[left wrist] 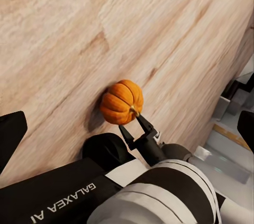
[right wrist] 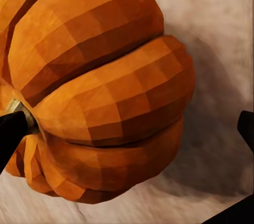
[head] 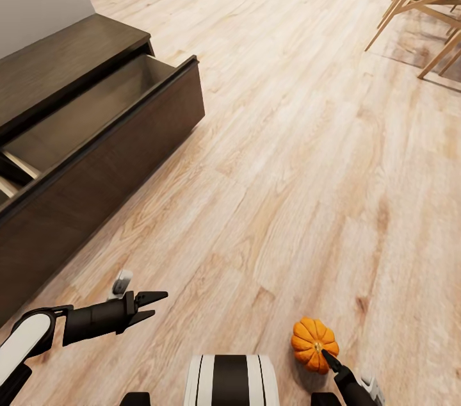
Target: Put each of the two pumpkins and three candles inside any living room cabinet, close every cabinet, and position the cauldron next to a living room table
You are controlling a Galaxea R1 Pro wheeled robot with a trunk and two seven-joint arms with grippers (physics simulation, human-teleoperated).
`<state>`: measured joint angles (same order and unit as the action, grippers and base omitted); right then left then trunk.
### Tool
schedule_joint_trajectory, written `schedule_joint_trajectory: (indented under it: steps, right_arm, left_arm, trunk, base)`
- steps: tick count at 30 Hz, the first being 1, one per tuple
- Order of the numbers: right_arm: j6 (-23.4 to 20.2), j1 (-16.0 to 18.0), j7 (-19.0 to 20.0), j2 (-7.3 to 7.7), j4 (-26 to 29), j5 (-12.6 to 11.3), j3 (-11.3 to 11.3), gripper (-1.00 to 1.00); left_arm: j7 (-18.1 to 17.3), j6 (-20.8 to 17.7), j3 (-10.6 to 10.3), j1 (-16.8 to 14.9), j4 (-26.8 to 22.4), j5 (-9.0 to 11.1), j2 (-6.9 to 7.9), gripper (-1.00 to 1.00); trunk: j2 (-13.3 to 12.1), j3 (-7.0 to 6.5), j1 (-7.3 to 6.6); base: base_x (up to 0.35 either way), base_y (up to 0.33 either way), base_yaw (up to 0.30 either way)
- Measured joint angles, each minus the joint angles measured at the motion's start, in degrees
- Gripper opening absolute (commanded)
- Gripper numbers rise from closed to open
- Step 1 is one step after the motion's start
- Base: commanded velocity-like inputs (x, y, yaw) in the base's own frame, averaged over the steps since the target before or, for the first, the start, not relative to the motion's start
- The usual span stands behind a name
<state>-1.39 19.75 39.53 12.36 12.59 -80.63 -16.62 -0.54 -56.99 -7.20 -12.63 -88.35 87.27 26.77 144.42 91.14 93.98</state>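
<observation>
Currently the right gripper [head: 328, 355] is open at a pumpkin [head: 314, 343], which rests on the wooden floor [head: 307, 156], one finger by the stem; the left gripper [head: 152, 305] hangs empty with fingers slightly apart. To the left, the cabinet [head: 96, 156] stands with one drawer [head: 83, 114] pulled open, its interior bare; wooden chair legs [head: 416, 2] at far right.

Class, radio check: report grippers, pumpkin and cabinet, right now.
Left gripper open, empty. Right gripper open at pumpkin, which rests on the floor. Cabinet drawer open ahead-left, path looks unobstructed.
</observation>
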Motion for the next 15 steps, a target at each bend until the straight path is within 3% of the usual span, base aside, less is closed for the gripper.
schedule_joint_trajectory:
  steps: [15]
  right_arm:
    - [0.10,-0.01,0.05,-0.01,0.05,0.00,-0.07,1.00]
  left_arm:
    - [0.03,0.03,0.03,0.01,0.02,0.00,0.00,1.00]
  trunk:
    - [0.03,0.44,0.05]
  base:
    - [0.026,0.020,0.000]
